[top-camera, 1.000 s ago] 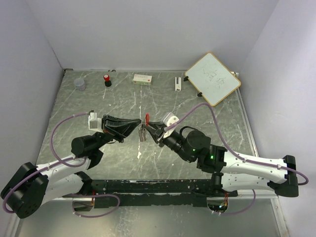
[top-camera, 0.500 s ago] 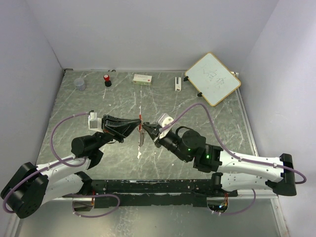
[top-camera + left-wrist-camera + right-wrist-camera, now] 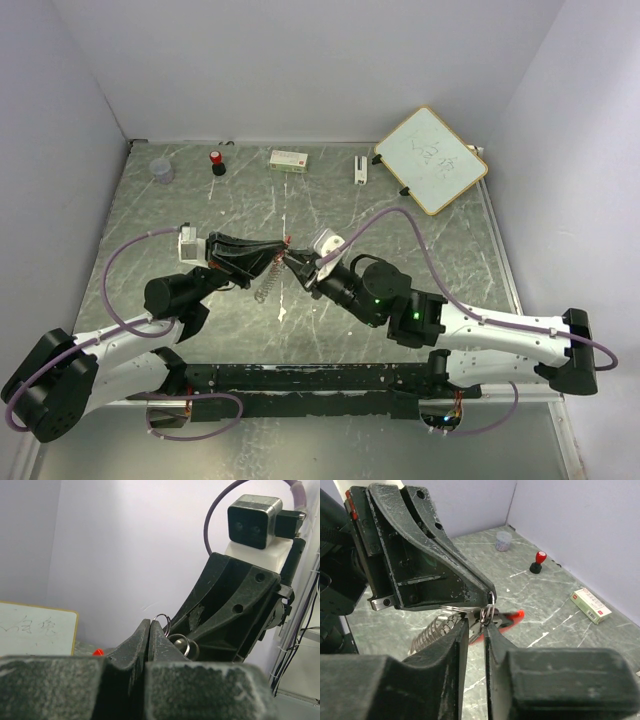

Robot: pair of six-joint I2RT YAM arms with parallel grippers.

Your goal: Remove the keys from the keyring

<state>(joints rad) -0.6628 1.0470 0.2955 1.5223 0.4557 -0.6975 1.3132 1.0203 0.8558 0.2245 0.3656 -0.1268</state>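
My left gripper is shut on the thin wire keyring, holding it above the table. A ribbed silver-grey coil hangs from the ring and slants down to the left. A red tag sticks out on the ring's other side. My right gripper faces the left one tip to tip. Its jaws stand a narrow gap apart, with the ring's loops at the right fingertip and some metal just beyond the tips.
Along the back edge stand a clear cup, a red-capped black bottle, a small box and a white block. A whiteboard lies at the back right.
My right gripper has pushed left, closer to the left gripper's tips. The coil has swung from hanging straight down to slanting down-left. The left arm has held still.
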